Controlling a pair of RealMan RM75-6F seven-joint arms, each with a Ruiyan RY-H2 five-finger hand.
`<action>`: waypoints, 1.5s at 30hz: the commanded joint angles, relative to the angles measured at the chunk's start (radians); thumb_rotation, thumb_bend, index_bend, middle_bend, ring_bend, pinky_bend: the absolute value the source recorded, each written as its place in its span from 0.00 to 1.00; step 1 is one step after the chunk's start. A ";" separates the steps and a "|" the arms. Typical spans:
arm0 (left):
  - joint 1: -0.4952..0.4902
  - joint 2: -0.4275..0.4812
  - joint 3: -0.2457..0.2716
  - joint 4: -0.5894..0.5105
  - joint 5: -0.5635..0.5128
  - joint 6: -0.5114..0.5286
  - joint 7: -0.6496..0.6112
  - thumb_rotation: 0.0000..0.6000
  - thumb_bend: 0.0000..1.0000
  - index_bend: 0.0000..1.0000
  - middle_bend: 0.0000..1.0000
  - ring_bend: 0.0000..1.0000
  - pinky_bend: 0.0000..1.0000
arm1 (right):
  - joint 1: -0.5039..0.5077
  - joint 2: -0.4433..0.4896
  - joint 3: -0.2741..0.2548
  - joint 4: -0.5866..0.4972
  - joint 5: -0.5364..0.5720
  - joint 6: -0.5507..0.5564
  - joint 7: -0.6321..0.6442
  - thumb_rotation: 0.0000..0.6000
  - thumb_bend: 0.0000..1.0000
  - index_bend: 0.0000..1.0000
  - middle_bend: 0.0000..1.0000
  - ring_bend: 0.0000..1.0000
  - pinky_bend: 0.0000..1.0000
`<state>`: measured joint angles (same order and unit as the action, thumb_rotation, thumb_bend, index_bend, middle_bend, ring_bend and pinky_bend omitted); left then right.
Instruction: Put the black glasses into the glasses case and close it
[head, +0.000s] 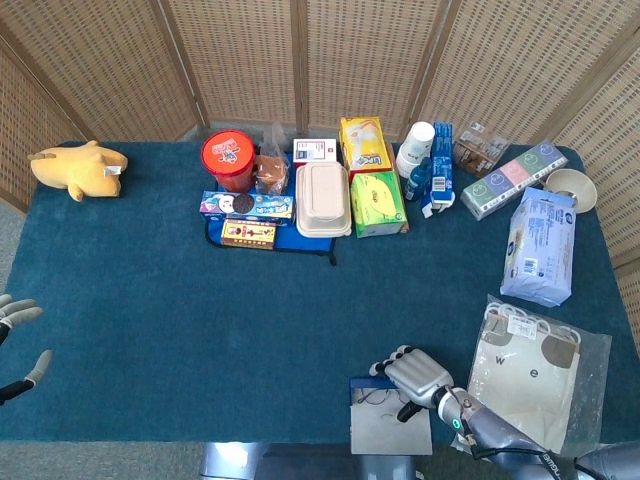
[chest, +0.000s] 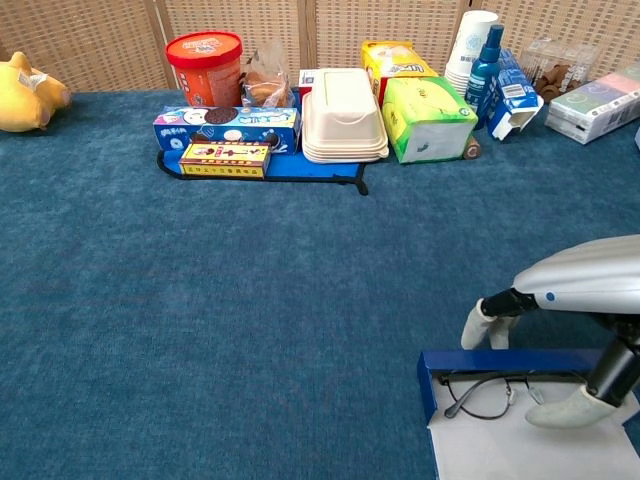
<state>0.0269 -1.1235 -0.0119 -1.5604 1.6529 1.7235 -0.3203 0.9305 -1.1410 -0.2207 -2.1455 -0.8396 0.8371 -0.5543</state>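
The right hand (chest: 560, 345) arches over the open glasses case (chest: 520, 420), its spread fingers (chest: 484, 325) holding nothing, the black glasses (chest: 480, 395) inside it, on a blue table (chest: 250, 300) by wicker screens (head: 240, 60)

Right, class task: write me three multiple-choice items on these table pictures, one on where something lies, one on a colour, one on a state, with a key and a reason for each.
1. Where do the black glasses lie?
A. In the open glasses case at the table's near edge
B. Beside the yellow plush toy
C. On the white lidded container

2. What colour is the round tub at the back?
A. Green
B. Red
C. White

3. How is the left hand?
A. Gripping the glasses
B. Pressing on the case
C. Holding nothing, fingers apart, at the table's left edge

Key: A, the chest view shows the frame lying inside the blue rim, with the right hand over it; B, both views show the tub red; C, the head view shows the hand empty, far from the case.
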 joint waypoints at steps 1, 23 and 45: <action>0.000 0.000 0.000 0.000 0.001 0.001 0.000 1.00 0.30 0.27 0.24 0.13 0.00 | -0.004 0.003 0.002 -0.003 -0.006 0.007 0.000 0.57 0.28 0.20 0.30 0.20 0.16; -0.023 -0.026 -0.013 0.031 0.010 -0.005 -0.032 1.00 0.30 0.25 0.25 0.13 0.00 | -0.292 0.089 -0.066 -0.056 -0.394 0.359 0.030 0.66 0.29 0.16 0.28 0.13 0.16; -0.045 -0.001 -0.049 0.041 -0.023 0.001 -0.145 1.00 0.30 0.23 0.25 0.13 0.00 | -0.803 -0.197 -0.129 0.362 -0.930 0.850 0.010 0.83 0.28 0.08 0.21 0.07 0.15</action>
<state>-0.0191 -1.1293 -0.0599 -1.5163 1.6324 1.7222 -0.4606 0.1522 -1.3196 -0.3513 -1.8121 -1.7488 1.6703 -0.5539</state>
